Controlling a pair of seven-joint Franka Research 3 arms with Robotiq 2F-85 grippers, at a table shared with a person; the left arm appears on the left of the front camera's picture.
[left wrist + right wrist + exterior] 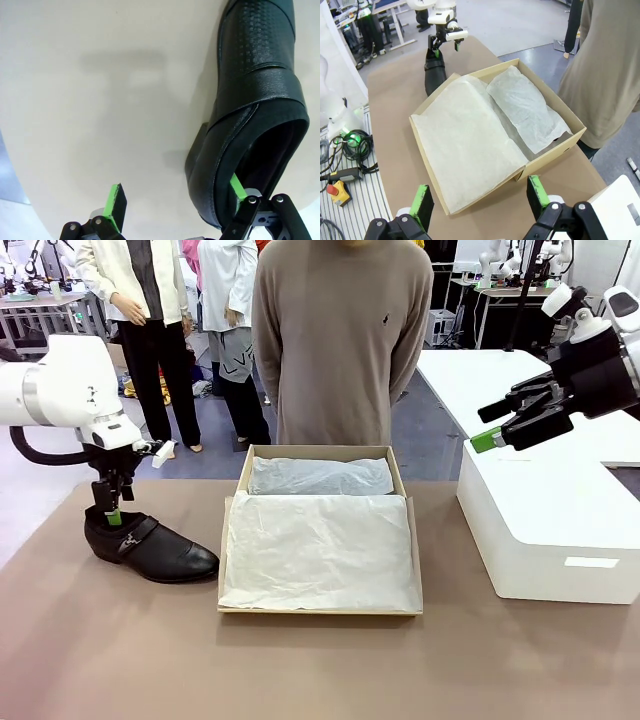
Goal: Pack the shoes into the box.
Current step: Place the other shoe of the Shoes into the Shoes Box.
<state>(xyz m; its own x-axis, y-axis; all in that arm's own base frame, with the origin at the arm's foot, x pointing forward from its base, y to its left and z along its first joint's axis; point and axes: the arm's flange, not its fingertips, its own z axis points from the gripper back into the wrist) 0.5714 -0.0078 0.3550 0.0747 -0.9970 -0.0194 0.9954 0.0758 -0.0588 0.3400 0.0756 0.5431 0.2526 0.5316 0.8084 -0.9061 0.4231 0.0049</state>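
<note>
One glossy black shoe [152, 546] lies on the brown table left of the box, toe toward the box. My left gripper [113, 508] hangs over its heel end, open. In the left wrist view one green pad [236, 187] sits inside the opening of the shoe [255, 100]. The other pad [116, 202] is outside, apart from the leather. The tan box [232, 502] stands mid-table, lined with white tissue paper [318, 550]. My right gripper [497, 432] is raised at the right, open and holding nothing. It looks down on the box [547, 156] between its fingers [422, 201].
A big white rounded block [548, 530] fills the table's right side, under my right gripper. A person in a beige sweater [340, 340] stands at the far edge, right behind the box. Bare brown table lies in front of the box.
</note>
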